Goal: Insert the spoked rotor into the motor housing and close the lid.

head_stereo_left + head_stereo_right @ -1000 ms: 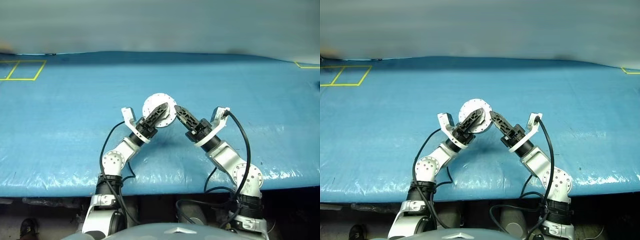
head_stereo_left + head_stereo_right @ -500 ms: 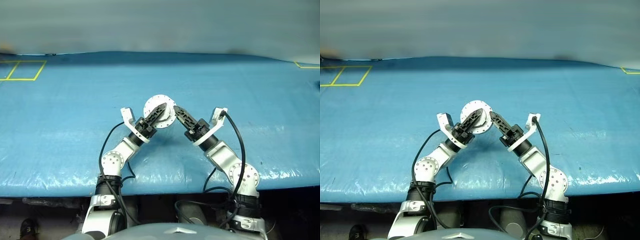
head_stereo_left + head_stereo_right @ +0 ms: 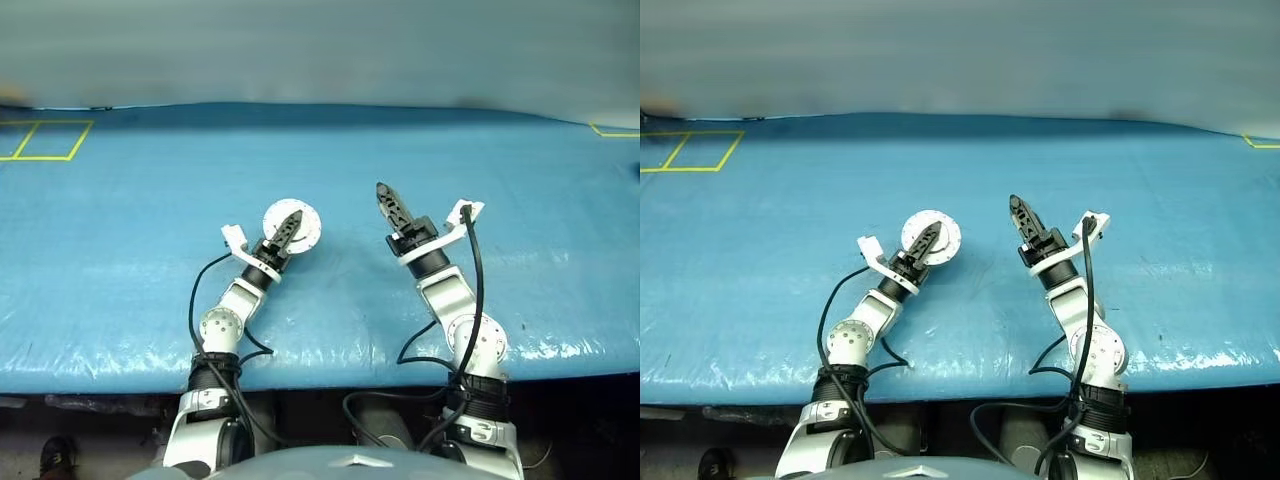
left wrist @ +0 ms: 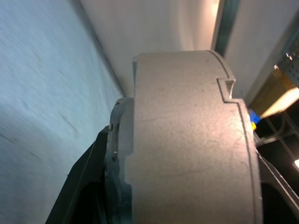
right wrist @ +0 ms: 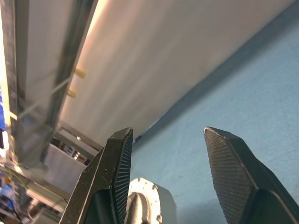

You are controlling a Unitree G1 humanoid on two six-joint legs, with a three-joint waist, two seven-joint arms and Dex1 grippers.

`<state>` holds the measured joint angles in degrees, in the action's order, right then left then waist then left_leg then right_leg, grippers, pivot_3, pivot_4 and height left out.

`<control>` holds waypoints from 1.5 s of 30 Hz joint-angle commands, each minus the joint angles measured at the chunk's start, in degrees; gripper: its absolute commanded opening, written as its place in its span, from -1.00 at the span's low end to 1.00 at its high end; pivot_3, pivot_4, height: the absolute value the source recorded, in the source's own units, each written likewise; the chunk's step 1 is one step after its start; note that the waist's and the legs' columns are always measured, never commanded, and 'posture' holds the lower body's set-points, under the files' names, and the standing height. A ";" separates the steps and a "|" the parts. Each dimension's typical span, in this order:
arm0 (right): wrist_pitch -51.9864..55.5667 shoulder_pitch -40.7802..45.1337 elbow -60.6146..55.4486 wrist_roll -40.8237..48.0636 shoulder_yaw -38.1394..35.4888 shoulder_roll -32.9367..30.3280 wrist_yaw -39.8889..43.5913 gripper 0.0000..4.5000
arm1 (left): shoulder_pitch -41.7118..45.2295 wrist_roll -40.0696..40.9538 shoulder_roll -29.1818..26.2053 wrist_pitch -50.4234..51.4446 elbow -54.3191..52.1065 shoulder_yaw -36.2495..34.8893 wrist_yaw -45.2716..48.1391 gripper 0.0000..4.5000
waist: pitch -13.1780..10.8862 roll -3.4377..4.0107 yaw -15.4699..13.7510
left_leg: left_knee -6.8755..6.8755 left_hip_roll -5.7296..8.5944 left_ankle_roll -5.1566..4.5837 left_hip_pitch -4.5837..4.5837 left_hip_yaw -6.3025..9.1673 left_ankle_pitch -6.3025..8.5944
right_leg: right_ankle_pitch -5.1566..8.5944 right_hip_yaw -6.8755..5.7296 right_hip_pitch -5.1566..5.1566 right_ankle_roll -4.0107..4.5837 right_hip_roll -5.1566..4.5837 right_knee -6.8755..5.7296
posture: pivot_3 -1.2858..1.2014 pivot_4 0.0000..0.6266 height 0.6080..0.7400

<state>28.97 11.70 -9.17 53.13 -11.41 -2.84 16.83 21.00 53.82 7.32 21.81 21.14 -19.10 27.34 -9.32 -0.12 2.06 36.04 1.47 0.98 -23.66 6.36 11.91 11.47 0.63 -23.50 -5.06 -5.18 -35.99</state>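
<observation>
My left gripper [image 3: 290, 222] is shut on a thick round silver body, the motor housing [image 4: 187, 140], seen edge-on between its black fingers [image 4: 88, 177]. From the head camera the pale disc face with small holes round its rim, the lid [image 3: 308, 235], faces up over the blue mat. Whether it touches the mat I cannot tell. The spoked rotor is hidden. My right gripper [image 3: 385, 195] stands open and empty a hand's width to the right of the disc, fingertips raised. The disc [image 5: 145, 200] shows low between its fingers.
The blue mat [image 3: 120, 240] covers the whole table, with its front edge [image 3: 100, 375] near my arms. Yellow taped squares [image 3: 40, 140] lie at the far left, and a yellow mark [image 3: 612, 130] at the far right.
The left gripper has carried the disc leftward and lower. The right gripper has come off the disc's edge, swung right and opened.
</observation>
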 commanded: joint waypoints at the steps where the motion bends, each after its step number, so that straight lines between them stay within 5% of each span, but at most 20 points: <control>1: -3.00 -1.86 0.14 -10.04 5.63 -3.73 3.06 0.13 | 4.76 -2.15 -0.32 -9.25 0.65 -5.59 -7.12 0.08 | 0.00 -0.01 -0.05 | 0.00 0.00 0.00 0.00 0.00 0.00 | 0.00 0.00 0.00 0.00 0.00 0.00 | 0.03 -0.52 1.00; 11: -10.92 -3.62 8.06 -25.91 12.81 -10.27 10.98 0.13 | 8.93 -8.83 -7.24 -19.40 8.70 -12.36 -16.60 0.08 | -0.10 -0.20 -0.15 | 0.01 0.05 0.03 0.01 -0.03 -0.02 | -0.12 0.04 0.05 -0.09 -0.01 0.07 | 0.03 -0.52 1.00; 17: -12.36 -2.91 10.25 -28.60 12.82 -9.51 11.87 0.14 | 9.26 -12.32 -9.73 -22.40 13.02 -13.60 -20.67 0.95 | -0.08 -0.19 0.01 | 0.02 0.05 0.09 0.15 -0.03 -0.06 | -0.12 0.06 0.16 -0.17 -0.01 0.03 | 0.03 -0.52 1.00; 31: -13.10 -1.69 11.99 -30.74 12.79 -9.07 13.96 0.14 | 3.77 -22.04 -12.70 -31.96 2.38 -12.70 -29.59 0.98 | -0.05 -0.21 -0.10 | 0.01 -0.02 0.20 0.29 -0.04 -0.12 | -0.20 0.16 0.22 -0.12 0.09 -0.03 | 0.03 -0.52 1.00; 37: -24.27 -0.64 14.73 -34.82 11.88 -8.39 14.21 0.14 | 0.13 -24.28 -13.74 -35.69 -6.76 -5.38 -16.65 0.98 | -0.04 -0.24 -0.63 | 0.01 -0.02 0.25 0.23 -0.05 -0.15 | -0.23 0.15 0.20 -0.13 0.08 0.00 | 0.03 -0.52 1.00; 40: -25.24 0.46 15.84 -33.23 9.86 -9.18 15.69 0.14 | -5.37 -24.58 -17.11 -29.23 -15.11 6.45 -1.44 0.98 | -0.04 -0.23 -0.67 | 0.01 -0.01 0.25 0.21 -0.06 -0.15 | -0.32 0.15 0.19 0.03 0.08 0.02 | 0.03 -0.52 1.00; 45: -25.06 1.25 17.02 -33.07 9.16 -12.54 20.14 0.14 | -9.59 -31.36 -23.48 -24.05 -18.72 18.15 7.44 0.98 | -0.02 -0.16 -0.05 | -0.02 -0.03 0.23 0.28 -0.11 -0.15 | -0.30 0.18 0.20 0.13 0.09 -0.01 | 0.03 -0.52 1.00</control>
<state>5.36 12.42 8.14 19.73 -1.09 -14.78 35.71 11.66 24.18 -15.05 -2.98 4.89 -2.15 32.70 -9.33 -0.28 2.01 36.01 1.41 1.21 -23.37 6.25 11.76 11.30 0.82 -23.30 -4.92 -5.07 -36.01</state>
